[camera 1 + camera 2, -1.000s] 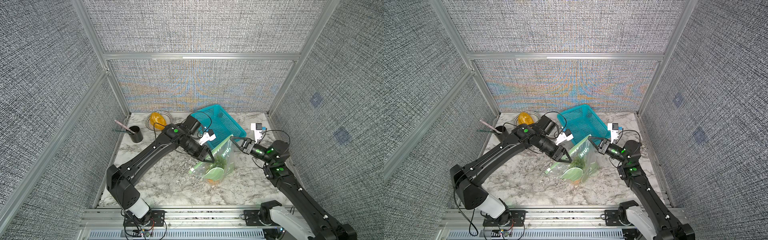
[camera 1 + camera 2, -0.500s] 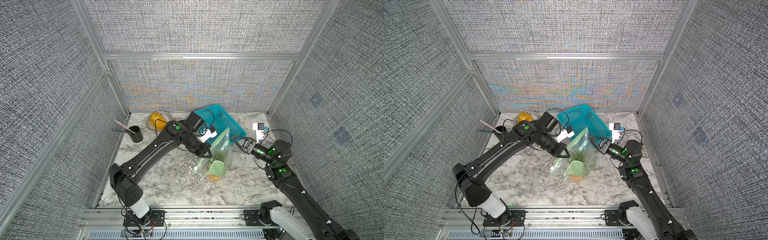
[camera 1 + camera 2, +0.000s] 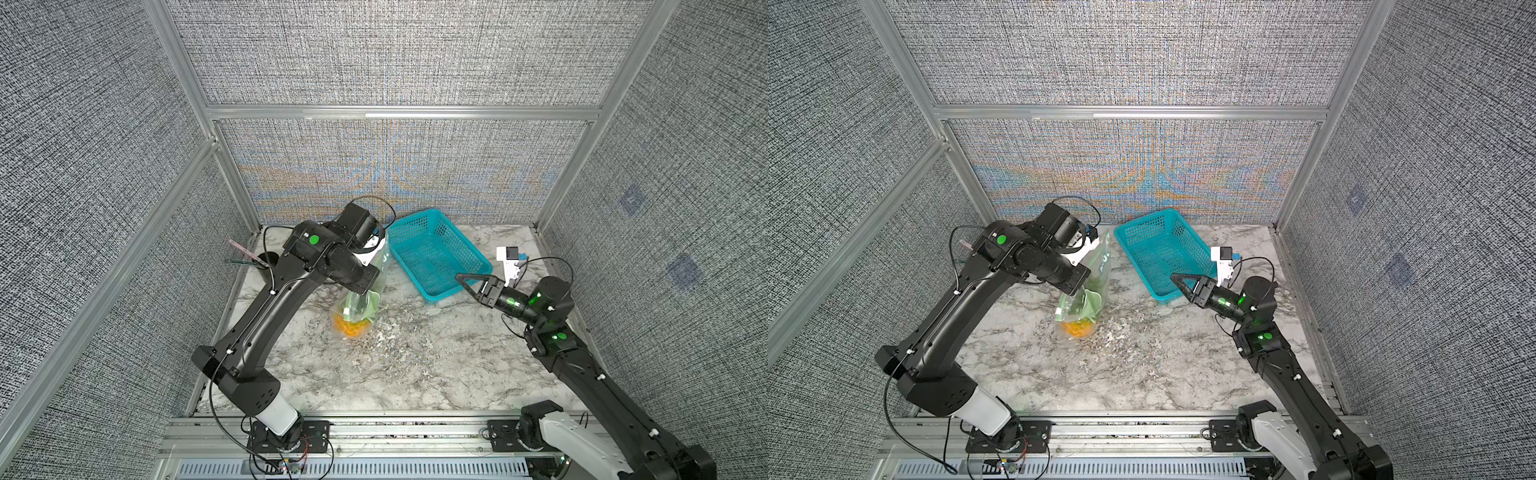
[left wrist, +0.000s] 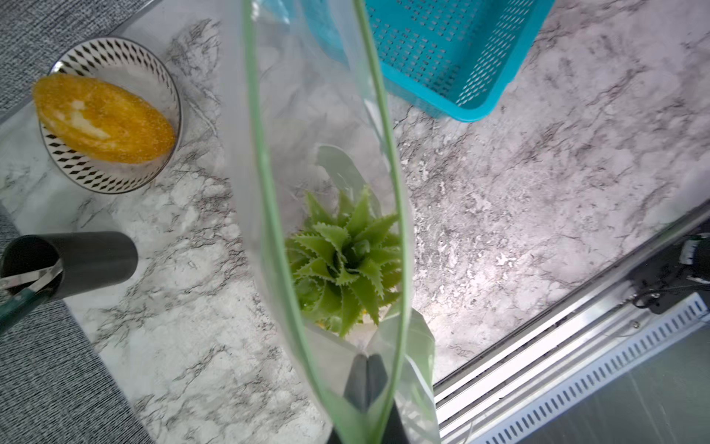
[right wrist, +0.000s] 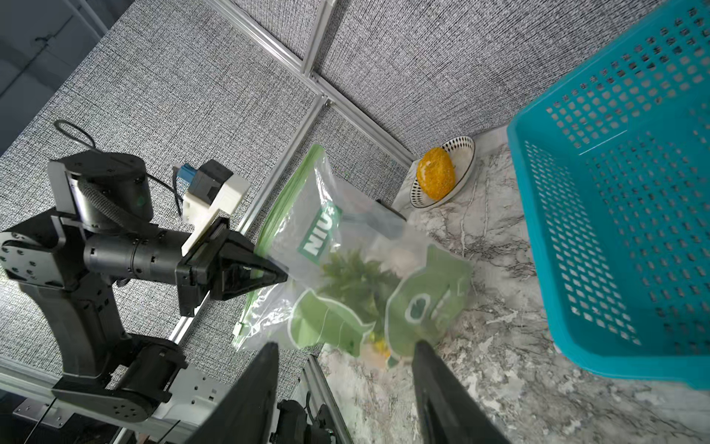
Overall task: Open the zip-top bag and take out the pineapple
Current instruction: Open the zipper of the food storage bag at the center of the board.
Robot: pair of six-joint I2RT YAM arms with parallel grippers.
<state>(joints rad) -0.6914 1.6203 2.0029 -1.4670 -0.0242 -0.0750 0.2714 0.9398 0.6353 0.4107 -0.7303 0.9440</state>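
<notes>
The left pincer [image 5: 278, 275] is pressed together on the rim of the bag [image 5: 357, 230], near one end of its mouth, and the bag hangs from it over the worktop [image 3: 415, 374]. The left wrist view looks down between the two green zip strips. They stand apart in a narrow slit, so the mouth seems open enough to enter. The pineapple [image 4: 342, 265] sits at the bottom of the bag, crown pointing up at the mouth. The right pincer [image 5: 345, 343] is spread and empty, apart from the bag, beside the basket [image 4: 470, 114].

The step in hand looks like the reach-in. The bag's lower end is blurred in both top views, so it is probably swinging; let it hang quiet first. The right pincer would best come in from above, its fingers lined up along the slit and narrowed enough to pass between the strips without snagging the film. It should grip low on the crown, where the leaves bunch, then lift straight out while the left holds the rim steady.
</notes>
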